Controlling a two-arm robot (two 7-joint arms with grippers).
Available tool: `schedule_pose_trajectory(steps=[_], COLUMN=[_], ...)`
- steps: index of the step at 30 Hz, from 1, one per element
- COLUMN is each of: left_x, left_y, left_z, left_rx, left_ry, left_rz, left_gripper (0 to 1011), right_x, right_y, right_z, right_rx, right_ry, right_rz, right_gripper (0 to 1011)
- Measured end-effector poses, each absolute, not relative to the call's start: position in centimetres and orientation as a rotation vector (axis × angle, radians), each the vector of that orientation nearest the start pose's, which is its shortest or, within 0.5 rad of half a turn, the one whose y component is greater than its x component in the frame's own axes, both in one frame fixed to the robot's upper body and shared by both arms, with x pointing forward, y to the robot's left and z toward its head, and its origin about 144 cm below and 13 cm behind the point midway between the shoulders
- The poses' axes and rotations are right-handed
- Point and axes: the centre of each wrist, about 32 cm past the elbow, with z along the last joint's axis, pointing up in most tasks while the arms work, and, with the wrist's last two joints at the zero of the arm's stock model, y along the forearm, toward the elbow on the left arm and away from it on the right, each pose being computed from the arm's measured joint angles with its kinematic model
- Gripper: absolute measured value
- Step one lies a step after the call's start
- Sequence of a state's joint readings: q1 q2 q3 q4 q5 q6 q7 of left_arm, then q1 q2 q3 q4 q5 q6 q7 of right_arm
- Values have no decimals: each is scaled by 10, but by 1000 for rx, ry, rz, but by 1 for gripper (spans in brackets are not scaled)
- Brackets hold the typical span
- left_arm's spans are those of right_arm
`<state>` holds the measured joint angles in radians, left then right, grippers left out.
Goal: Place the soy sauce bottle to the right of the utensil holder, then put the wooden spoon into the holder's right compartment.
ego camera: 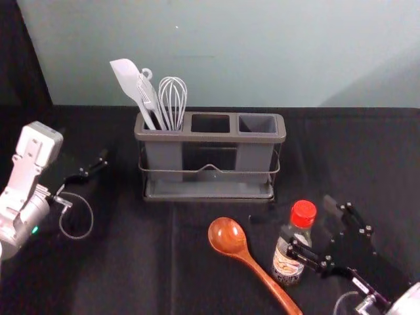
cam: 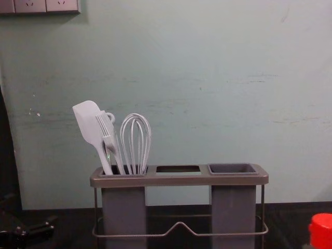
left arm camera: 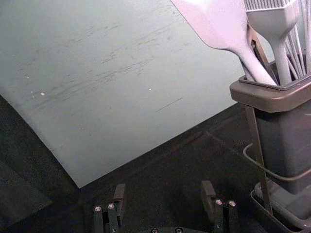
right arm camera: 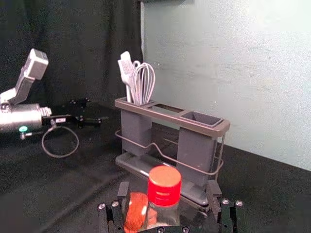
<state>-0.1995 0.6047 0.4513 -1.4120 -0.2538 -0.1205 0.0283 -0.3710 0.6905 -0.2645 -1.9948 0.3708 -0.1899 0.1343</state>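
White arms (ego camera: 41, 142), black screw-studded jaws

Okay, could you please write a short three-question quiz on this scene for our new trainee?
1. True or false: the wooden spoon stands in the right compartment of the utensil holder.
2. Multiple choice: which compartment holds the whisk?
a) left
b) middle
c) right
3. Short answer: which gripper is nearer the soy sauce bottle, and are its jaws apart or together?

Key:
1. False; it lies on the table, in front of the holder.
2. a
3. The right gripper; its jaws are apart.
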Motion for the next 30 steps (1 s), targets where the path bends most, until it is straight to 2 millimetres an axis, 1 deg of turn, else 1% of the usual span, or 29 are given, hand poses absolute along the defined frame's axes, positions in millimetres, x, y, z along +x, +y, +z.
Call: schedule_pose_trajectory(steps=[4, 10, 23, 26, 27, 29, 30], left_x=[489, 489, 489, 489, 489, 489, 489], left_y=[310, 310, 310, 310, 310, 310, 310], left_z=[1140, 1140, 1140, 1140, 1140, 1140, 1140], left_rx=[304, 304, 305, 304, 304, 304, 304], left_ry=[-285, -285, -285, -285, -285, -285, -285], left_rz=[1248, 1248, 1248, 1248, 1248, 1248, 1248], left_gripper=[1000, 1000, 1000, 1000, 1000, 1000, 1000], right_x=[342, 343, 343, 343, 343, 343, 343], right_y=[-263, -255, -249, -249, -249, -248, -248], right_z=[1165, 1161, 1155, 1155, 1155, 1155, 1155], right_rx=[-37, -24, -9, -8, -8, -13, -15], right_ry=[-132, -147, -145, -148, -148, -150, -150], right_rz=[-957, -974, -986, -986, -987, -987, -987], right_gripper=[1003, 1003, 1003, 970, 931, 907, 873])
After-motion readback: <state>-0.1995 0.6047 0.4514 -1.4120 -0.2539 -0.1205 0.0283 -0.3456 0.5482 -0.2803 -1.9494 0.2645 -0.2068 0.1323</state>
